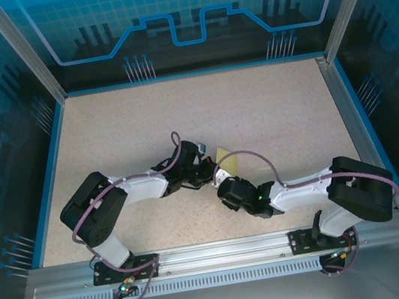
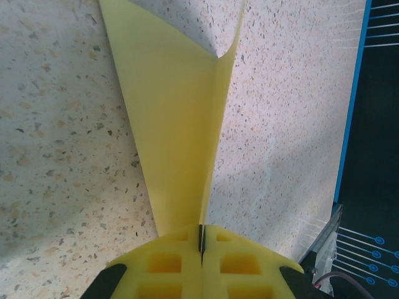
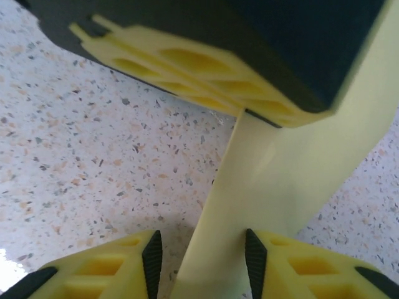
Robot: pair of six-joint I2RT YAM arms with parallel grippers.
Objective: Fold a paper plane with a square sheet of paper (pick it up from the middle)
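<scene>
The left tool (image 2: pixel 201 244) is pressed together on the paper (image 2: pixel 177 124), holding it up over the table (image 2: pixel 56 156). The right tool (image 3: pixel 199 252) stands spread around its other end (not yet pinching). Closing off-line could crumple the thin paper or tug it from the left pinch.
</scene>
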